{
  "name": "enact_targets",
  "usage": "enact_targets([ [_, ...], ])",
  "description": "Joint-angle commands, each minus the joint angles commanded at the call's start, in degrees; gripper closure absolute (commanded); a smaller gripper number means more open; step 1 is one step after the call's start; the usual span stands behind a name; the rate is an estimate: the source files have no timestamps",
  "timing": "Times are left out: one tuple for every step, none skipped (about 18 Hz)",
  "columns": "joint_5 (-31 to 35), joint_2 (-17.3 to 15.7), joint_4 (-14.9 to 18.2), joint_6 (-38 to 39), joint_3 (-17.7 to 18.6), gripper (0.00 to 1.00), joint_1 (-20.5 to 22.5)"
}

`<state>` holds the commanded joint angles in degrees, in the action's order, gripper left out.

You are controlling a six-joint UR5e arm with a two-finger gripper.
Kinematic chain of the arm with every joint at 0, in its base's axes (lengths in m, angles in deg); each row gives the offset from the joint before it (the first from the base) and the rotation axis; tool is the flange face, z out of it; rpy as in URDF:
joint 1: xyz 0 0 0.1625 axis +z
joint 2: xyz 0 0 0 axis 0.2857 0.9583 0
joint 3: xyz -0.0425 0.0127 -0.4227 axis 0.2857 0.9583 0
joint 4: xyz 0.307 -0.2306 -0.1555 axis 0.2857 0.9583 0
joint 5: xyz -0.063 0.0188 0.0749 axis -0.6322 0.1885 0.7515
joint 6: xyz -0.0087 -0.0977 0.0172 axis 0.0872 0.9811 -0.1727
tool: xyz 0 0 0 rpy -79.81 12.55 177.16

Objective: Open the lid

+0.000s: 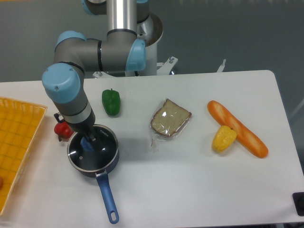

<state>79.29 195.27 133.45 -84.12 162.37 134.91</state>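
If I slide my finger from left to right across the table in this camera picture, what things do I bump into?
Yellow tray → red pepper → saucepan with its lid → green pepper → bagged slice of bread → yellow pepper → baguette.

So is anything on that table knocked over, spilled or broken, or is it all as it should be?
Nothing stands out. The lid sits flat on the saucepan, with the gripper down at its blue knob. The green pepper, the bread slice, the baguette and the yellow pepper lie apart on the table, none spilled or damaged.
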Motion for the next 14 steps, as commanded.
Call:
enact_targets([
  [0.10, 0.09, -0.09, 0.00, 0.00, 0.00, -0.44],
  [0.10, 0.09, -0.09, 0.09, 0.00, 0.00, -0.44],
  [0.10, 0.09, -0.09, 0.09, 0.00, 0.00, -0.44],
  [0.10, 0.18, -0.09, 0.17, 0.18, 0.00, -0.44],
  [0.10, 0.44, -0.09, 0.26, 0.18, 0.00, -0.53],
  [0.10, 0.62, -0.17, 0.26, 0.18, 0.00, -0.53],
  [0.10, 0.62, -0.17, 0.44, 0.18, 0.00, -0.62],
  [0.10, 0.62, -0.17, 0.44, 0.18, 0.00, -0.62],
  [0.10, 0.70, -0.17, 0.44, 0.18, 0.00, -0.62],
  [0.10, 0.97, -0.17, 0.44, 0.18, 0.00, -0.70],
  [0.10, 1.06, -0.17, 0.61, 0.18, 0.00, -0.71],
  [-0.25, 1.32, -0.17, 1.14, 0.18, 0.00, -0.71],
  [-0.43, 1.50, -0.26, 1.93, 0.18, 0.00, -0.88],
  [-0.52, 1.58, -0.26, 2.54, 0.18, 0.00, -1.06],
])
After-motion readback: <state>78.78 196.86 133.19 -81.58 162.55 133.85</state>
